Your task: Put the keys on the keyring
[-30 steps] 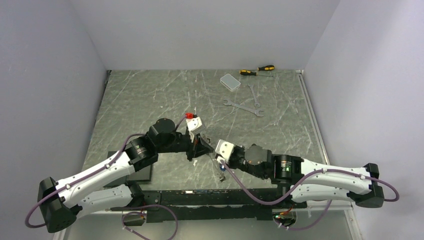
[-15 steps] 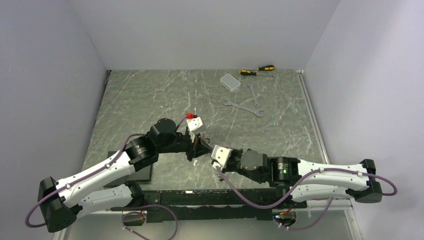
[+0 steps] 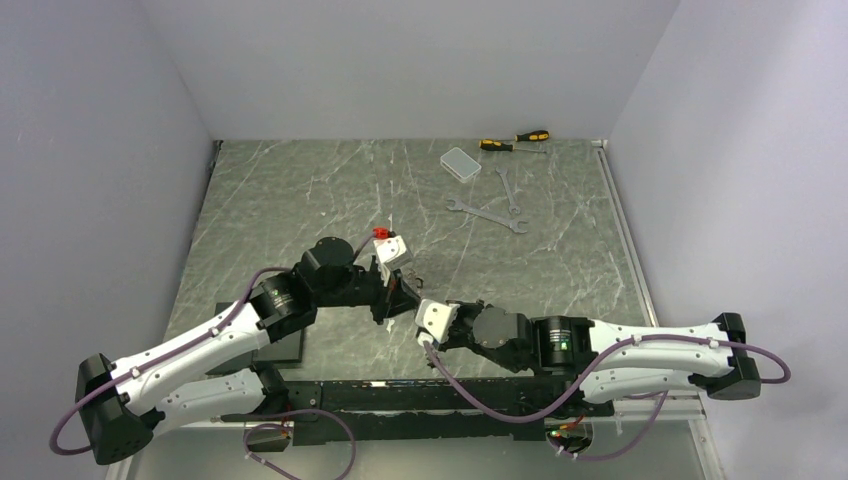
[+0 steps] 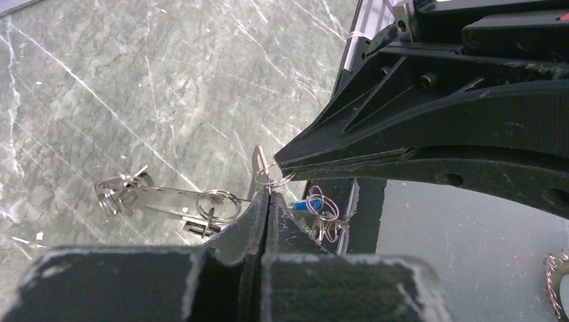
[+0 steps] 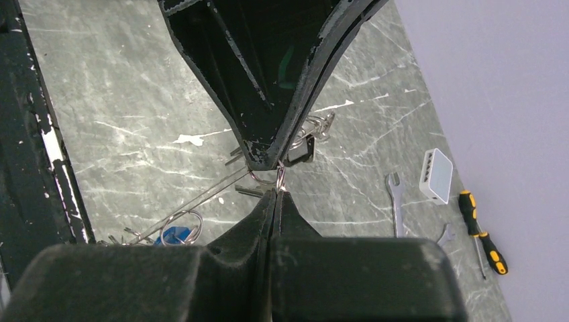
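Note:
My two grippers meet tip to tip well above the table's near middle. The left gripper (image 3: 401, 294) (image 4: 268, 192) is shut on a small split ring near the thin wire of the keyring (image 4: 168, 192) (image 5: 201, 199), which slants away to a bunch of keys (image 4: 121, 186). Its tip shows from above in the right wrist view (image 5: 267, 163). The right gripper (image 3: 419, 306) (image 5: 276, 190) is shut on a small split ring (image 4: 274, 178) (image 5: 268, 179) carrying a silver key (image 4: 258, 161). A black-headed key (image 4: 201, 228) (image 5: 300, 151) and a blue-headed key (image 4: 303, 205) (image 5: 173, 235) hang on the wire by their own rings.
Two wrenches (image 3: 487, 213) (image 3: 507, 190), a white box (image 3: 460, 163) and two yellow-and-black screwdrivers (image 3: 514, 140) lie at the far right of the marble table (image 3: 280, 200). A black rail (image 3: 400, 395) runs along the near edge, with a black plate (image 3: 285, 348) at the left.
The right arm has turned a little, keeping its shut tips up against the left gripper's tips. The left arm has stayed put.

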Robot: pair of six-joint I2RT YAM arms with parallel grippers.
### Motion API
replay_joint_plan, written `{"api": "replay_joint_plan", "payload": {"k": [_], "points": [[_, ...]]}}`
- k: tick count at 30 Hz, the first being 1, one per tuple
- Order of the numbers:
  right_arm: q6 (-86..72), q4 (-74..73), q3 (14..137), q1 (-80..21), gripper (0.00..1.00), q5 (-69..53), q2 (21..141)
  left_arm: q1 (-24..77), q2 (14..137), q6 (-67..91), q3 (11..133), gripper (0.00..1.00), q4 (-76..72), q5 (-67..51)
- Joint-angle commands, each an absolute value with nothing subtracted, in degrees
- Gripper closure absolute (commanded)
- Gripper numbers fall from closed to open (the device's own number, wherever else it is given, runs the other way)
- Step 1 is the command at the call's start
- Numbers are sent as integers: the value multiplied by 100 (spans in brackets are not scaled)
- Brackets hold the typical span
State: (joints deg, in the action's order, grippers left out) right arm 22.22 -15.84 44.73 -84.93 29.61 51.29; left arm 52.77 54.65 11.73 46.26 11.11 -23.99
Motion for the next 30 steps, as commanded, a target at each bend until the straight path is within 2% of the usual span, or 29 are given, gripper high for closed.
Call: {"api": "replay_joint_plan", "payload": {"k": [1,19,30], "points": [[2322,-1727,4710,-8577,100,3055,5131,5291,5405,1151,4991,100,755,-2286],[2426,-1677,4759,-8735,100,3053,5174,5289,5410,1122,4957,100,753,-2318],[2471,-1440,4661,-8736,100,3209,5436,5285,5322,999,4913,100,586,-2871]]}}
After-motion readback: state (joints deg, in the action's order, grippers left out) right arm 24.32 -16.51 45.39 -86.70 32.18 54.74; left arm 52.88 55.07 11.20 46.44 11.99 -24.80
